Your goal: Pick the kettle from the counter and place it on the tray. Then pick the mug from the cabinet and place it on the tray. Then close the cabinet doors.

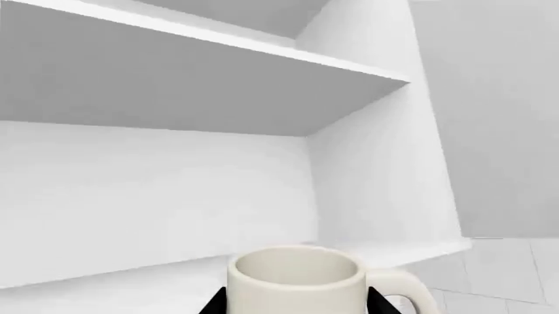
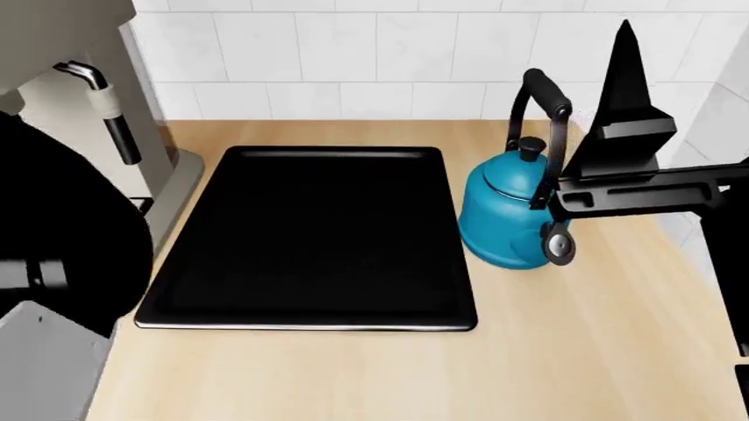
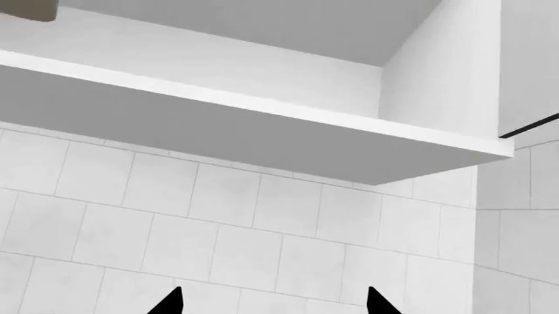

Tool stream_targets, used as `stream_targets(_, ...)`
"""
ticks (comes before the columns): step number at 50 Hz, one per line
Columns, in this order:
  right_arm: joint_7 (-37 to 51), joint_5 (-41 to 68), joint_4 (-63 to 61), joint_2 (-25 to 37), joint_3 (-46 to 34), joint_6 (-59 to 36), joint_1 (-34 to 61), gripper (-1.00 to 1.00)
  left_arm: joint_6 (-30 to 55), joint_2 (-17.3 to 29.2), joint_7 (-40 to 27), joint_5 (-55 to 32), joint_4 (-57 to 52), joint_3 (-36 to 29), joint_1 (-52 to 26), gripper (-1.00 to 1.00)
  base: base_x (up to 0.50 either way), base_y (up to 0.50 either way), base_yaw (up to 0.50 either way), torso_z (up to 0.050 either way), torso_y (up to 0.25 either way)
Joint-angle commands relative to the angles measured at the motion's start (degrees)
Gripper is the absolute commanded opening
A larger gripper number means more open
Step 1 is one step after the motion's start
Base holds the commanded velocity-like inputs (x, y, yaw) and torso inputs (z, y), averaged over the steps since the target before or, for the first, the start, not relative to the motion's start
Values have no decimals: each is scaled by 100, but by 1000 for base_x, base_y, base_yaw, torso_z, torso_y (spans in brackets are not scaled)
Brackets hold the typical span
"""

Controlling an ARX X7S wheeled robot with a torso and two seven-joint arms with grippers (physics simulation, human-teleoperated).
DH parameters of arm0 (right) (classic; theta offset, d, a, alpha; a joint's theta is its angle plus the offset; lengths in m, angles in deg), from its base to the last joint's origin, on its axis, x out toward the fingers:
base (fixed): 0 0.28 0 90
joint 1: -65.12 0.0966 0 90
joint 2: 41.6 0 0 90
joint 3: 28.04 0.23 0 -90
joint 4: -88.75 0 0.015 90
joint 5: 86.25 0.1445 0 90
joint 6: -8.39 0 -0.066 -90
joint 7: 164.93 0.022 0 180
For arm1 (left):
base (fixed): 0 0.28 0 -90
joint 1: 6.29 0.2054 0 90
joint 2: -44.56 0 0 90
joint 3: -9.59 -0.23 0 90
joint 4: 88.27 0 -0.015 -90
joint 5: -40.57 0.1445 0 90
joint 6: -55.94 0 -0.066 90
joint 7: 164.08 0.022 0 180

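Observation:
The cream-white mug [image 1: 297,278] fills the gap between the black fingertips [image 1: 215,303] of my left gripper [image 1: 297,305], which is shut on its sides, in front of the white cabinet's shelf [image 1: 105,288]. Its handle sticks out past one finger. The teal kettle [image 2: 506,215] stands upright on the wooden counter [image 2: 585,333], just off the right edge of the black tray [image 2: 310,232], which holds nothing. My right gripper [image 3: 272,302] is open and empty, facing the tiled wall below the cabinet. In the head view the right gripper [image 2: 627,44] points upward to the right of the kettle's handle.
A coffee machine [image 2: 111,105] stands at the tray's left. My left arm [image 2: 59,228] hides the left foreground. A white tiled wall [image 2: 387,53] runs behind the counter. The cabinet's underside [image 3: 262,124] hangs above the right gripper.

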Motion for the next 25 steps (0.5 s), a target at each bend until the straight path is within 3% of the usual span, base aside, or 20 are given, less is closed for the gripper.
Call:
stream_targets(1,-151,-192,28,76,102,125,-280,100,-471,-77,-1118,-1678,-1395,-553,1929,-100,0,0,0,0,0)
stream_targets(10,-323,-487,54,94,136,206,-579,100,-988,249,765,623,-1724,-1314,3372,-100,0,0,0,0,0)
stream_targets(25,-577,-910,89,167,229,439,-1110,100,-2476,763,2094,3003,-194,-2357,3878,-100,0,0,0,0,0)
